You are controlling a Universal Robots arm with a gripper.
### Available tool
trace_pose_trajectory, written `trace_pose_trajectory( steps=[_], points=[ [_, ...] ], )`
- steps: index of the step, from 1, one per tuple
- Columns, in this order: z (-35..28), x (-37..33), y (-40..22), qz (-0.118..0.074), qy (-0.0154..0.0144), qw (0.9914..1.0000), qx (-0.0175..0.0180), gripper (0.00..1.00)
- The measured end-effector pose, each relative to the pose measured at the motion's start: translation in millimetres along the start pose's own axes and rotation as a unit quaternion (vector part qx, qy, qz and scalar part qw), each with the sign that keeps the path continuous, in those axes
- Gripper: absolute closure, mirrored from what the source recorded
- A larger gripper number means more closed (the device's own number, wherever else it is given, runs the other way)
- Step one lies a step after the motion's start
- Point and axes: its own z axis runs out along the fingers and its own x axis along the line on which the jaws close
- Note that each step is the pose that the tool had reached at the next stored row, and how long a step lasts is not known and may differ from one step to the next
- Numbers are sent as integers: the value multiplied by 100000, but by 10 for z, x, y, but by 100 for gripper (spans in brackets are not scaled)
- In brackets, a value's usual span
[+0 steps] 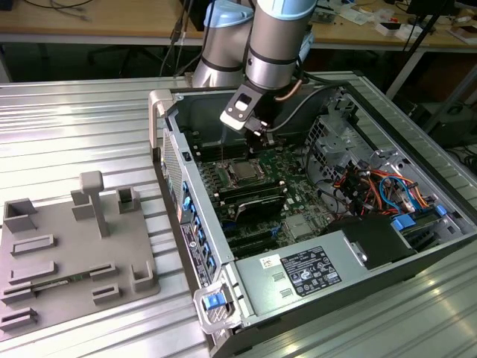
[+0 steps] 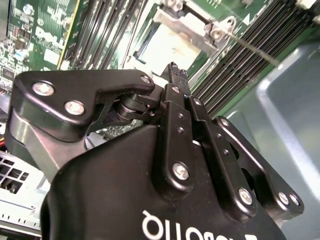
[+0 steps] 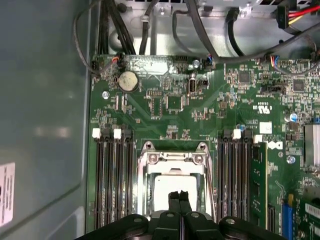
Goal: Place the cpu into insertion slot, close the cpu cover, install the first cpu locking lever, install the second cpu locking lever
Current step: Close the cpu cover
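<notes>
Gripper (image 3: 178, 195) is clenched empty, its tips just over the cpu (image 3: 162, 190) framed by the cpu cover (image 3: 172, 159).

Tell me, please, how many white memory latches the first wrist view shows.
4 latches: two on one side of the cpu, two on the other; more may be hidden.

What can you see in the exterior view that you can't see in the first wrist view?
The exterior view adds the whole computer case, the robot arm, the grey power-supply box and a grey tray at the exterior view's left. The first wrist view adds a round silver battery and a close look at the gripper, its tips together. Both show the green board, the cpu inside the cpu cover and the long black memory slots.
</notes>
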Motion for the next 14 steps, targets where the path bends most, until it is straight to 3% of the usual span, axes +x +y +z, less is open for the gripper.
trace_pose_trajectory(
  steps=[3,6,7,11,14],
  points=[
    [2,0,-55,-8,-1,100000,-5,89],
    [12,2,-161,-6,-2,100000,-2,89],
    [21,4,-221,0,2,100000,-3,89],
    [28,4,-235,-9,-13,100000,0,89],
    [90,7,-241,-4,-5,100000,19,89]
  ],
)
